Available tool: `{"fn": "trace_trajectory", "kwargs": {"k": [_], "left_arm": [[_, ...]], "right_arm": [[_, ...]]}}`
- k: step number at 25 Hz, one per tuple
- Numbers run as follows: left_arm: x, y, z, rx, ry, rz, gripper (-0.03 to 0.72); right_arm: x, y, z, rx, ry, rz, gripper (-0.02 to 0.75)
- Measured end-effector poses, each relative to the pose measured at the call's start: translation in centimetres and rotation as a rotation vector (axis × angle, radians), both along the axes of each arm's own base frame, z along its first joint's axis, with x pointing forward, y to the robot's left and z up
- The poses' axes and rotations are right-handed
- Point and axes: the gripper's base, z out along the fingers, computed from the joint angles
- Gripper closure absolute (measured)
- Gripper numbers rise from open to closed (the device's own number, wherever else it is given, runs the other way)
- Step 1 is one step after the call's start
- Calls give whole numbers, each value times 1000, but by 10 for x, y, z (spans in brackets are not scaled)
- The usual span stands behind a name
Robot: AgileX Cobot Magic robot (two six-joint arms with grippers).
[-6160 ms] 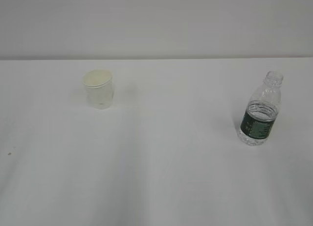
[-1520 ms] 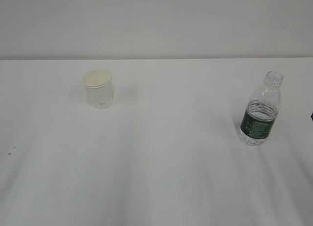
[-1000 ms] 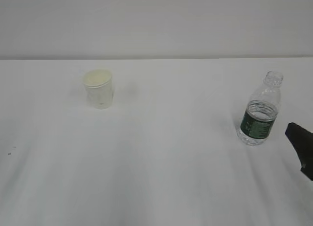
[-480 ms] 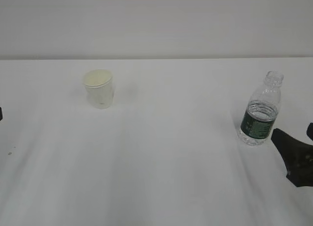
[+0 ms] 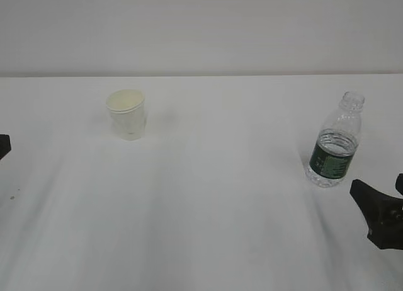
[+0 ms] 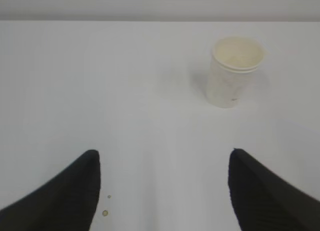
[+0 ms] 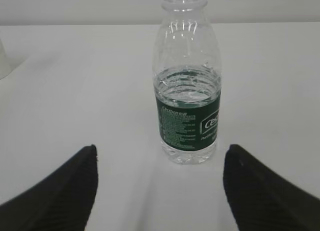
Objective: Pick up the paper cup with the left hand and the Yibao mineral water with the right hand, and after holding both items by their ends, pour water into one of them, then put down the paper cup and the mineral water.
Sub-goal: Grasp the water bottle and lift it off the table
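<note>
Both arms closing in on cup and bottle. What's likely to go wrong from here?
1. The Yibao mineral water is uncapped, tall and holds water; a nudge from the open right gripper may tip it and spill.
2. The paper cup sits right of centre ahead of the left gripper's fingers, so one finger could knock the light cup over.
3. A hard squeeze may crush the cup.

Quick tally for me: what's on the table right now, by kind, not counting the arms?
Paper cup: 1
Water bottle: 1
Total: 2
</note>
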Motion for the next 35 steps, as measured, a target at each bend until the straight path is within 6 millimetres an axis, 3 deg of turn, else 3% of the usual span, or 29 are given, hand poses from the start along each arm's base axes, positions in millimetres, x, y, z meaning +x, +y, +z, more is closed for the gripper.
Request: {"fn": "trace_trajectory", "kwargs": {"k": [6, 11, 16, 28, 35], "left_arm": [[-23, 1, -26, -4, -71, -15, 148], [-31, 2, -47, -25, -35, -5, 149], [-41, 2, -58, -37, -84, -26, 149], [-34, -6, -63, -36, -157, -113, 149], [-27, -8, -90, -26, -34, -115, 146]], "right_arm": [[0, 0, 0, 1, -4, 0, 147], [0, 0, 0, 6, -4, -2, 147], [0, 0, 0, 13, -3, -4, 147], [0, 0, 1, 16, -4, -4, 147], [0, -1, 1, 18, -4, -20, 147]]}}
